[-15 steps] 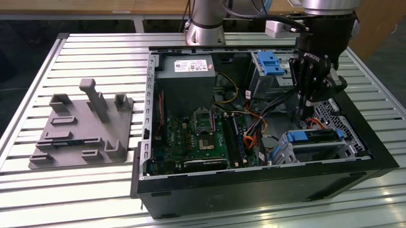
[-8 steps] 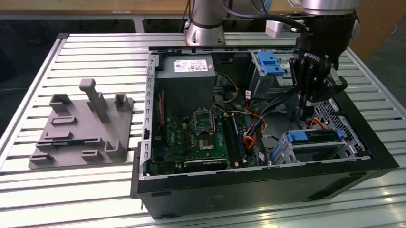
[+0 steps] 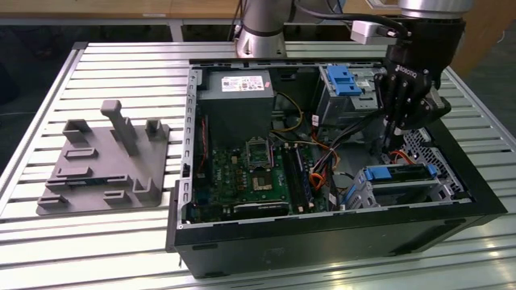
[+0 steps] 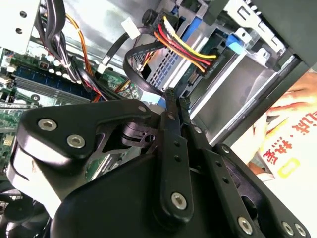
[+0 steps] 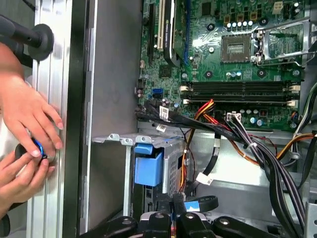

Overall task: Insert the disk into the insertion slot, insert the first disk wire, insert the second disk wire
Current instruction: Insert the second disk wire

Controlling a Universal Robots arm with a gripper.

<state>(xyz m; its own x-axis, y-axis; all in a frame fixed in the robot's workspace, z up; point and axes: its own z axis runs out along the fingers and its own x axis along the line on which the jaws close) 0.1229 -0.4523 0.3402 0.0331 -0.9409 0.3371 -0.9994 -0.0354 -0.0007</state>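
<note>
My tool (image 4: 177, 96), tips pressed together on a flat black wire (image 4: 134, 74), hung just behind the disk (image 3: 400, 174) already seated in its slot (image 3: 363, 192), its connector end facing me.

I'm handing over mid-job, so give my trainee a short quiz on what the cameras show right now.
1. True or false: the disk sits in the insertion slot.
2. The gripper is: A) inside the computer case, B) beside it, C) above the power supply.
3. What lies on the table at the exterior view's left of the case?
Key: 1 true; 2 A; 3 a grey fixture.
</note>
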